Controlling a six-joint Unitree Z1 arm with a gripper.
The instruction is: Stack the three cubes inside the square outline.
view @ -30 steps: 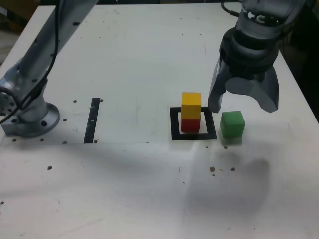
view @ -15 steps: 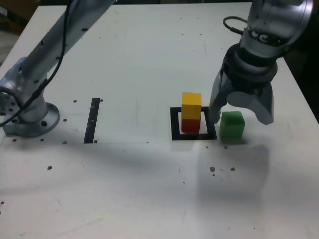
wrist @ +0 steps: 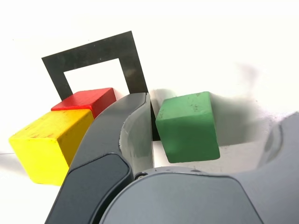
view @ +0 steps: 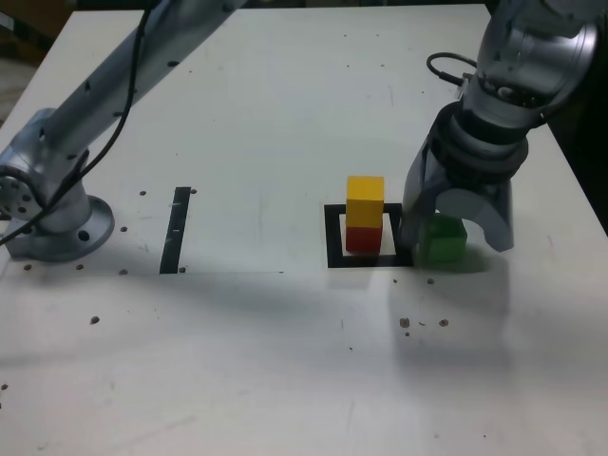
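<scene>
White and speckled with small dark marks, the table (view: 285, 361) fills both views. Low over it near the exterior view's right, the gripper (view: 454, 237) points down with its jaws spread wide, one finger on each side of the green cube (view: 442, 241); the wrist view shows a clear gap between the cube (wrist: 188, 126) and each finger, so nothing is pinched. The green cube sits flat on the table, just outside the square outline (view: 334, 249), beside the frame's edge on the exterior view's right. One finger (wrist: 126, 135) stands between the green cube and the stack, its tip down at that edge of the black frame (wrist: 135, 60). Inside the outline, on its pale centre, the red cube (view: 362, 238) rests with the yellow cube (view: 365, 202) on top of it, roughly aligned. Well apart toward the exterior view's left lies a narrow black strip (view: 175, 230), and beyond it the arm's grey base (view: 52, 214) is mounted on the table.
</scene>
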